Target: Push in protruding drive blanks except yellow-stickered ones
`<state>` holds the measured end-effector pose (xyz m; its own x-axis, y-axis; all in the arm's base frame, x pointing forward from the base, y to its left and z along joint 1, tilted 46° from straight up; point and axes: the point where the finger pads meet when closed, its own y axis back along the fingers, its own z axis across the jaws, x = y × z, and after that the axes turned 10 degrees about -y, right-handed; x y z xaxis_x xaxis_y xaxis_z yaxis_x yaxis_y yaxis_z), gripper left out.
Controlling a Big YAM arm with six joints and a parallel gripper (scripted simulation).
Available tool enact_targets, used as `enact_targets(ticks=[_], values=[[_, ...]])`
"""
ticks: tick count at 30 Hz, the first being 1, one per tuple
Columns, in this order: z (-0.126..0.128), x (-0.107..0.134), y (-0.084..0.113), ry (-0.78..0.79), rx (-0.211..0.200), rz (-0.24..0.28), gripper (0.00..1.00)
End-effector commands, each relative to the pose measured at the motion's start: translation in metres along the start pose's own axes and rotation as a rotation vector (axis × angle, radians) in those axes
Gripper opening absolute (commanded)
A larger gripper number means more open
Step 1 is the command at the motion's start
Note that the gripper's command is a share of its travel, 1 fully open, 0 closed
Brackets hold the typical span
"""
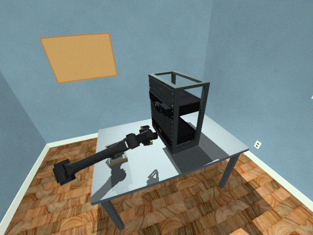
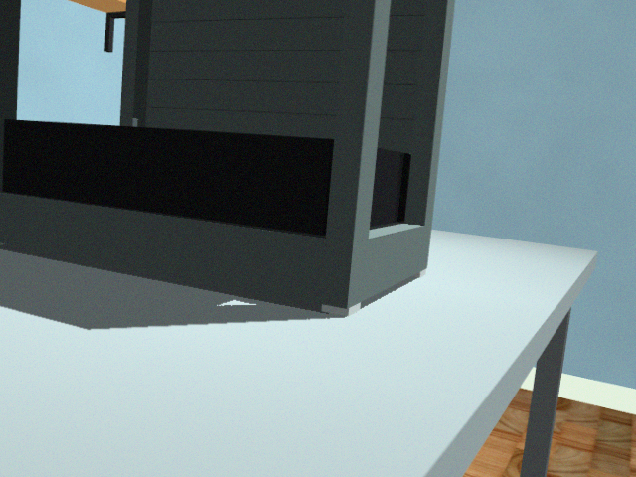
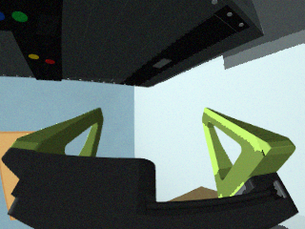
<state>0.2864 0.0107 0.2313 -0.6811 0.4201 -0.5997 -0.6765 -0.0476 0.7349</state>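
The dark grey rack (image 1: 176, 111) stands upright on the table; the exterior view shows its lower side and back corner (image 2: 226, 169). At mid height on its front a dark drive blank (image 1: 163, 107) sticks out. Small yellow (image 1: 154, 104), red (image 1: 154, 107), blue (image 1: 160, 106) and green (image 1: 160, 110) stickers sit on the front beside it. I cannot tell which blank each sticker marks. My gripper (image 1: 147, 134) is open and empty, just in front of the rack's lower front. In the wrist view the green fingers stand wide apart below the rack front (image 3: 128, 19), with the green sticker (image 3: 21, 17) and the yellow sticker (image 3: 33, 56) at upper left.
The arm's base (image 1: 116, 159) is on the table's left part, and the arm's elbow (image 1: 63, 173) hangs out past the left edge. The table's right edge (image 2: 539, 328) is near the rack's back corner. An orange board (image 1: 78, 57) hangs on the wall.
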Motion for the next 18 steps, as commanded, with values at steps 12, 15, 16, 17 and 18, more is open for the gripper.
enact_targets(ticks=[12, 15, 16, 17, 18], values=[[0.081, 0.02, -0.008, -0.284, -0.196, -0.348, 1.0], [0.093, 0.024, -0.008, -0.316, -0.229, -0.402, 1.0], [0.098, 0.026, -0.008, -0.333, -0.246, -0.428, 1.0], [0.104, 0.027, -0.008, -0.345, -0.26, -0.455, 1.0], [0.11, 0.028, -0.008, -0.359, -0.275, -0.481, 1.0]])
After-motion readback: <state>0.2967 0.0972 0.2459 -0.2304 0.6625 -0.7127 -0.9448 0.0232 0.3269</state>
